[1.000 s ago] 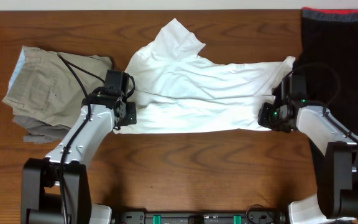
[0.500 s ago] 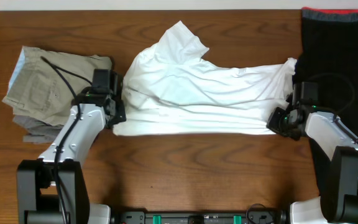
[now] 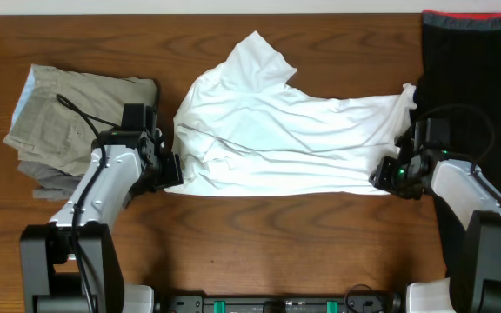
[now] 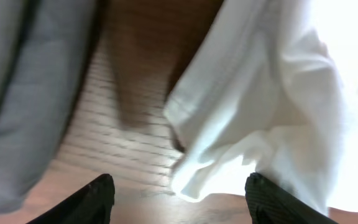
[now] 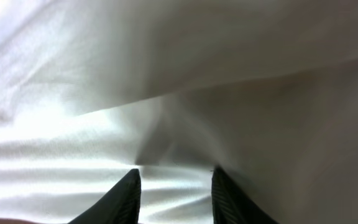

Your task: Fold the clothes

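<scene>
Nearest the robot, bare worktop [image 3: 259, 239] runs in front of both arms. The left gripper [image 3: 168, 169] sits at the near left corner of the white T-shirt [image 3: 277, 139], the right gripper [image 3: 388, 174] at its near right corner. The shirt lies across the middle of the worktop as a long, rumpled band, with one sleeve poking out at the far side. Folded khaki trousers [image 3: 68, 122] lie to its left. A black garment [image 3: 468, 69] lies to its right, under the right arm.

Judging by the band shape, a first lengthwise fold looks made. Tucking the stray sleeve, smoothing and folding the band crosswise appear left to do.

The overhead view hides both sets of fingers. The left wrist view shows them spread wide and holding nothing, with the shirt's hem corner lying loose between them. The right wrist view shows its fingers a little apart on puckered white cloth, not clamped on it as far as this view tells.
</scene>
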Action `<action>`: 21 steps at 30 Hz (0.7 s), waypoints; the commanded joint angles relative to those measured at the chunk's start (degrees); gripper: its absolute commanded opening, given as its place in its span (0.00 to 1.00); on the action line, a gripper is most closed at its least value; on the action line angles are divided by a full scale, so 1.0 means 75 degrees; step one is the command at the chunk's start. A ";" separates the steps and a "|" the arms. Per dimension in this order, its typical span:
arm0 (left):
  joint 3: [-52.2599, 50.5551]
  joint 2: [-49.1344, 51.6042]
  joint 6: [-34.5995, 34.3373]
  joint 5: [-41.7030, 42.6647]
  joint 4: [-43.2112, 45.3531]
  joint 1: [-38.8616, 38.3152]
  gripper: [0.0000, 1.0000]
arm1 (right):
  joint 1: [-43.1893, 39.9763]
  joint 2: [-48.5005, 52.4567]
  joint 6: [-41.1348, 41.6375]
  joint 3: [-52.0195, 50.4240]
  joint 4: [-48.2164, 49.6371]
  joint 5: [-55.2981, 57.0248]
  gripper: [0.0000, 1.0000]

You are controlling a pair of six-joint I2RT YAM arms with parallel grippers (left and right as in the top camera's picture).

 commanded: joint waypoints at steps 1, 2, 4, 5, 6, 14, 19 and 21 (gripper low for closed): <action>-0.0370 -0.0047 0.0341 0.0370 0.0297 -0.0009 0.53 | -0.0061 -0.0425 -0.0303 -0.0125 -0.0073 -0.0055 0.38; -0.0490 -0.0047 0.0341 0.0373 0.0443 -0.0012 0.49 | -0.0064 -0.0580 -0.0303 -0.0119 -0.0076 -0.0102 0.39; -0.0740 -0.0047 0.0353 0.0373 0.0740 -0.0009 0.44 | -0.0064 -0.0892 -0.0303 -0.0111 -0.0082 -0.0178 0.42; -0.0866 -0.0047 0.0423 0.0373 0.0909 -0.0009 0.41 | -0.0064 -0.1064 -0.0300 -0.0102 -0.0096 -0.0201 0.44; -0.0968 -0.0047 0.0507 0.0373 0.1061 -0.0009 0.40 | -0.0064 -0.1239 -0.0300 -0.0093 -0.0108 -0.0230 0.45; -0.1174 -0.0047 0.0525 0.0070 0.1614 0.0009 0.06 | -0.0169 -0.2011 -0.0178 -0.0070 -0.0286 -0.0210 0.60; -0.1174 -0.0047 -0.0886 -0.1180 0.1087 0.0283 0.06 | -0.0699 -0.1786 0.0286 -0.0076 -0.0466 0.0688 0.51; -0.1174 -0.0047 -0.0901 -0.1183 0.1000 0.0434 0.06 | -0.0962 -0.1559 0.0361 -0.0076 -0.0434 0.0708 0.50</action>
